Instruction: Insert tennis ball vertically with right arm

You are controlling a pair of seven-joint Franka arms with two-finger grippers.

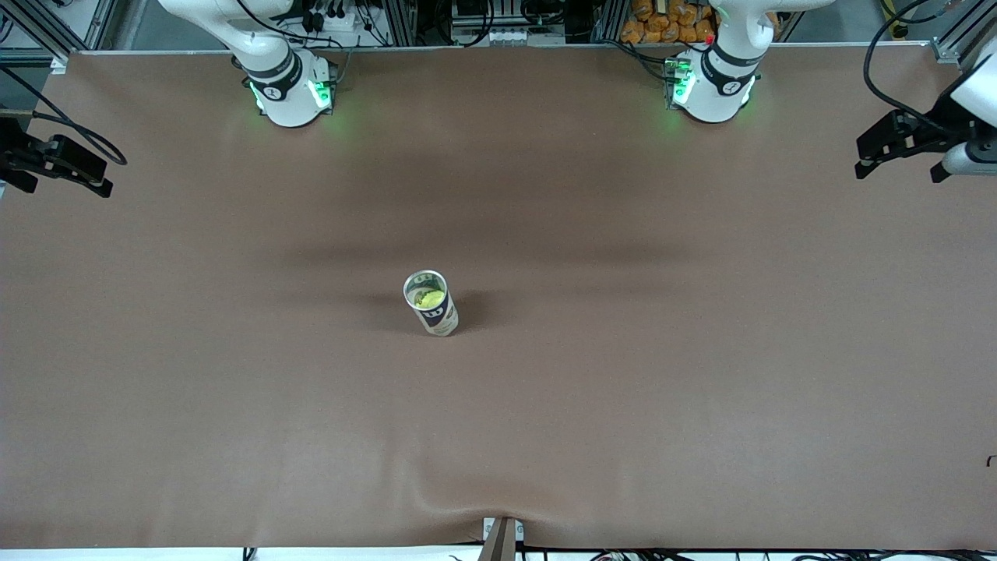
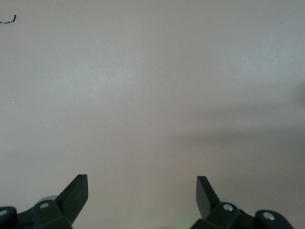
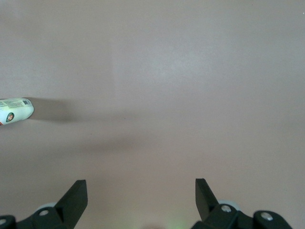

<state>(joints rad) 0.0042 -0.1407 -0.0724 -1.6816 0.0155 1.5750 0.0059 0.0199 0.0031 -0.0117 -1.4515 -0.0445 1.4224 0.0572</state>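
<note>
A tennis ball can (image 1: 438, 315) stands upright in the middle of the brown table, its mouth open upward. A yellow-green tennis ball (image 1: 429, 297) sits inside it, just below the rim. My right gripper (image 1: 62, 178) is open and empty, up over the table's edge at the right arm's end, well away from the can. The right wrist view shows its spread fingers (image 3: 140, 181) over bare table, with the can (image 3: 14, 110) at the picture's edge. My left gripper (image 1: 896, 162) is open and empty over the left arm's end of the table; its wrist view (image 2: 141, 179) shows only bare table.
The brown mat (image 1: 623, 389) covers the whole table and has a raised wrinkle (image 1: 459, 499) near the edge closest to the front camera. The two arm bases (image 1: 290, 93) (image 1: 713, 89) stand along the farthest edge, with cables and clutter past it.
</note>
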